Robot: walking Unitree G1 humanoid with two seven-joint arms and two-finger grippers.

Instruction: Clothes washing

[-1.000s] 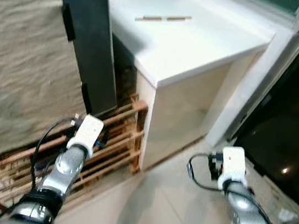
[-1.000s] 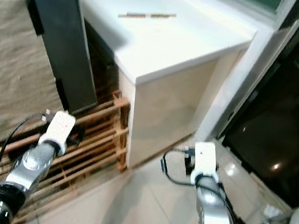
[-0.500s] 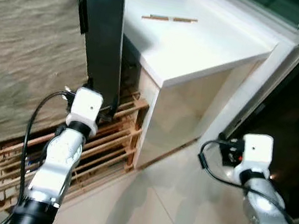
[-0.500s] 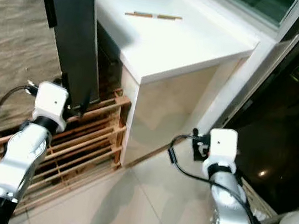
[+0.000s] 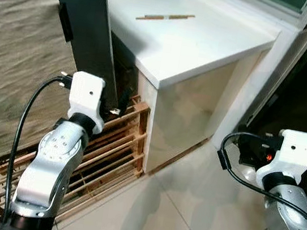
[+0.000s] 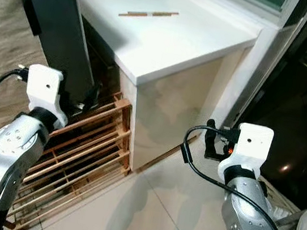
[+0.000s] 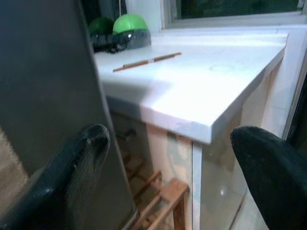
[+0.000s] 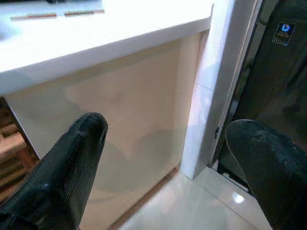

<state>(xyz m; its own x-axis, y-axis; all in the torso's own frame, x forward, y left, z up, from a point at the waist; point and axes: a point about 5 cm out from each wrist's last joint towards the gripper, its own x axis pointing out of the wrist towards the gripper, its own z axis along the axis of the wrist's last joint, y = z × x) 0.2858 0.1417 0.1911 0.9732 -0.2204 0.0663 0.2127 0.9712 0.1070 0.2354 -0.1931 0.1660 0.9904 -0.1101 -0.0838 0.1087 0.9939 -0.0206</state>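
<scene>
On the white tabletop (image 5: 210, 40) lie two thin sticks (image 5: 165, 17) beside a green-lidded container (image 7: 128, 29), contents hidden. Both jaws, left (image 7: 168, 158) and right (image 8: 168, 158), spread, empty.

The flat-topped white counter (image 5: 210, 40) had a bright white top and a pale cream side panel. On it lay a thin tan wooden stick (image 5: 165, 17) with a lighter band at its middle. A rounded bright green object (image 7: 130, 24) with a grey base sat at the counter's far end. The tall dark charcoal panel (image 5: 85, 31) was plain and unpatterned. The woven beige mat (image 5: 18, 61) carried a rippled, streaked texture. The slatted reddish-brown wooden rack (image 5: 108, 154) showed even parallel bars. The glossy cream floor tiles (image 5: 186, 211) had thin darker grout lines. The silver arms carried white wrist housings, black cables and black fingers (image 7: 72, 167).
</scene>
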